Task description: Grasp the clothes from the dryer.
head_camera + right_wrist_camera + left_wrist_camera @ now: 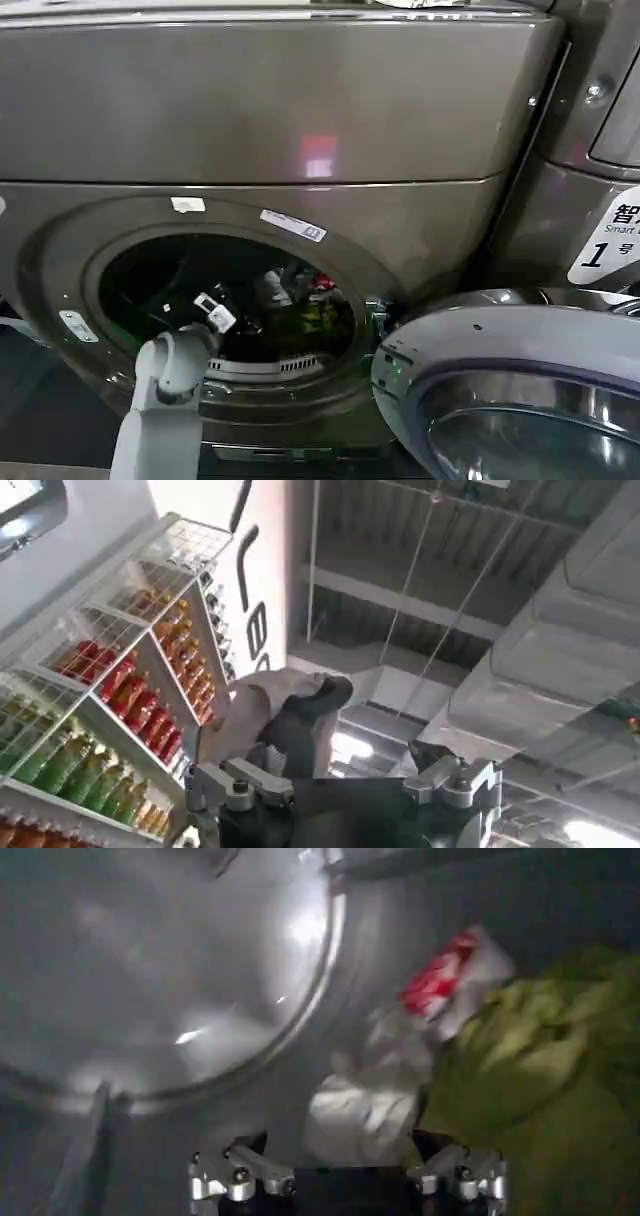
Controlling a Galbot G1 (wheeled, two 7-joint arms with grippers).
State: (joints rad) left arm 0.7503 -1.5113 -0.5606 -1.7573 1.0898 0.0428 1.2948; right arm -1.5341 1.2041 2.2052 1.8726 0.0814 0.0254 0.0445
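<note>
The open door [520, 390] hangs nearest, at lower right. The left gripper [347, 1178] reaches through the dryer [250, 130] porthole, spread wide just short of the clothes [470, 1068], a white, red and yellow-green heap in the drum. The right gripper [345, 785] is open and empty. A white label [608, 240] reads "1".

Head camera down at the dryer [250, 120] front, left wrist close inside its drum, right wrist ceilingward
</note>
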